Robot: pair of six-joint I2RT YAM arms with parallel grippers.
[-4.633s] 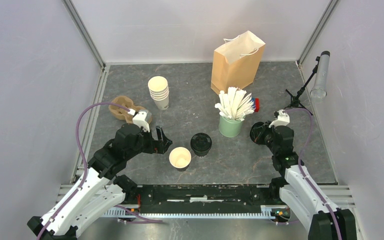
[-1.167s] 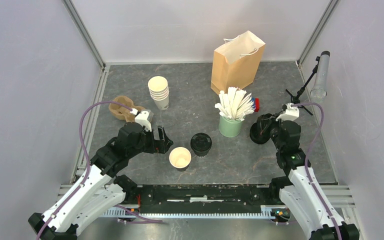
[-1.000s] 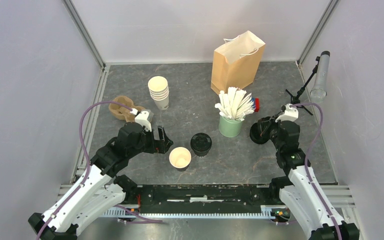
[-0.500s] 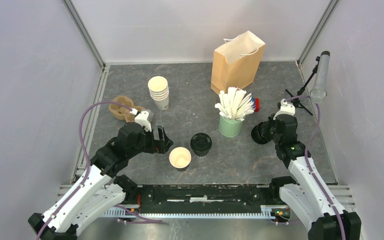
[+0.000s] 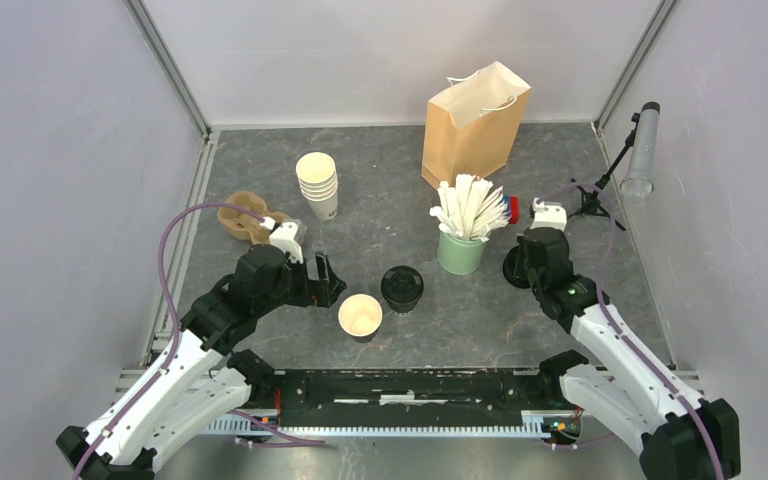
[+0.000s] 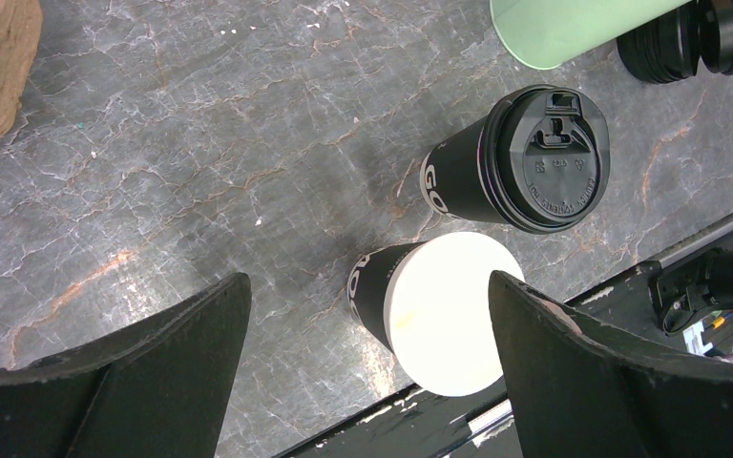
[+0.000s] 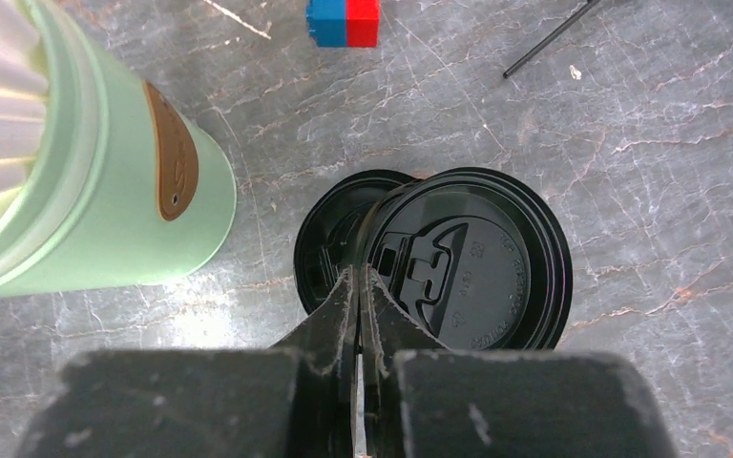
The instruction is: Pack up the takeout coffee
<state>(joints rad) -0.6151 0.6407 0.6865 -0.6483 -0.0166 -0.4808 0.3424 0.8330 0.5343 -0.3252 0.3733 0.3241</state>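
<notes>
The left gripper (image 5: 325, 283) stood fully spread and empty, just beside the lidless black paper cup with a cream interior (image 6: 449, 310). The black paper cup with a round black plastic lid (image 6: 534, 157) stood upright just beside that cup on the grey marbled table (image 5: 260, 180), well apart from the brown paper bag (image 5: 475, 125). The right gripper (image 7: 358, 286) was clamped on the rim of a loose black plastic lid (image 7: 468, 258). That lid overlapped a second black lid (image 7: 329, 239) beside the green cup (image 7: 105, 191).
</notes>
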